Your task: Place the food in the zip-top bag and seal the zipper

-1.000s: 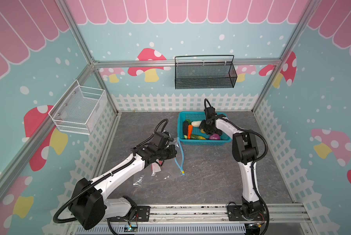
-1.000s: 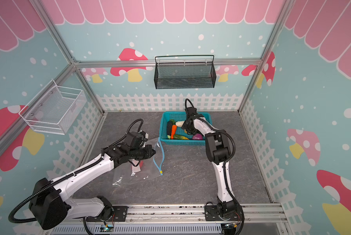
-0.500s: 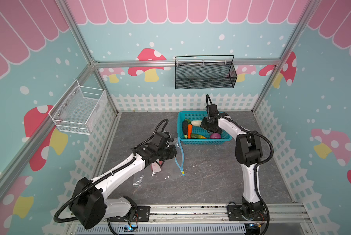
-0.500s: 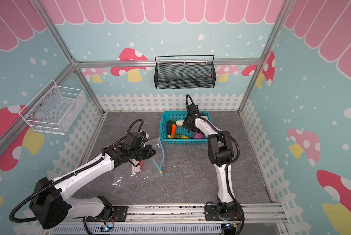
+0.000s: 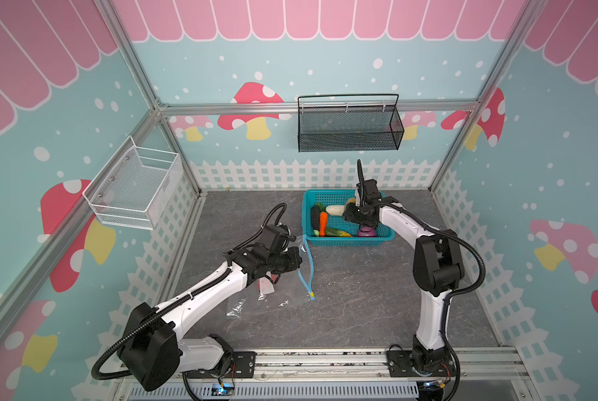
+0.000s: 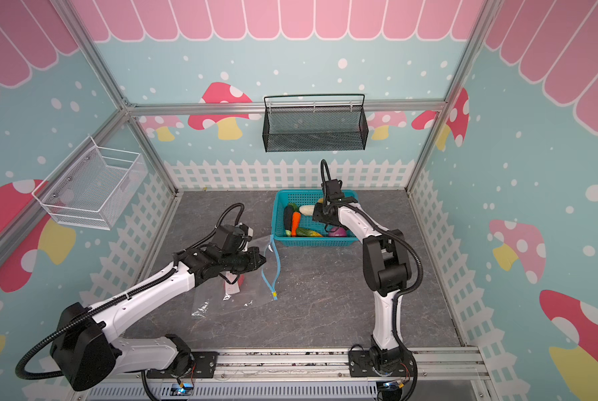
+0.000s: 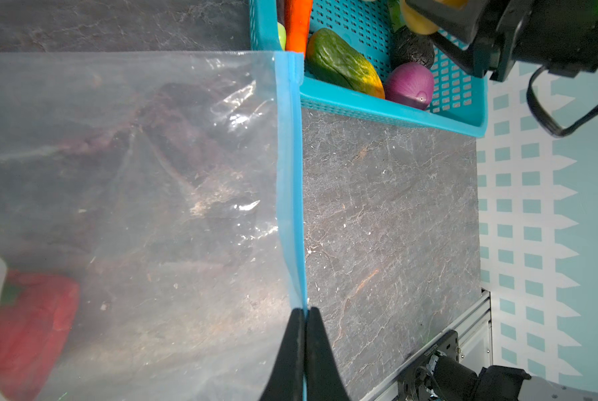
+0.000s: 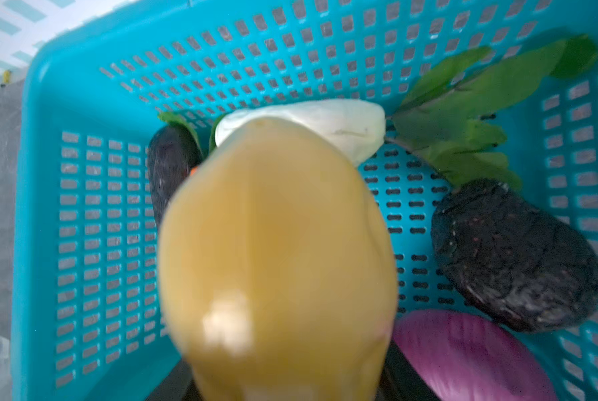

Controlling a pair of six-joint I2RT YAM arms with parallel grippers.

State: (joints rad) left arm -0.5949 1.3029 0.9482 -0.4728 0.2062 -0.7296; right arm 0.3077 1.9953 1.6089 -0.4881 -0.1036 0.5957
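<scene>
— Where is the zip-top bag [image 5: 283, 288] found?

— It is laid flat on the grey, stone-patterned table [image 5: 360, 295], just beside the teal lattice basket [image 5: 346, 240]. The film is clear and crinkly. The zipper [image 7: 289, 173], a thin light-blue strip, is pinched between the tapered black fingers of the left gripper [image 7: 305, 314], which are pressed together on it. A blurred red piece [image 7: 33, 330] is seen through the plastic.

— And the other food?

— A smooth, egg-shaped yellow potato [image 8: 276, 260] is held by the right gripper [image 5: 350, 208] above the basket; the fingers are hidden behind it in the right wrist view. Under it, inside the basket, a white radish [image 8: 325, 125] with flat green leaves [image 8: 464, 114], a matte dark eggplant [image 8: 172, 163], a rough black lump [image 8: 516, 257] and a glossy purple onion [image 8: 464, 357] are seen. A long orange carrot [image 5: 323, 222] is laid near the basket's left wall.
</scene>
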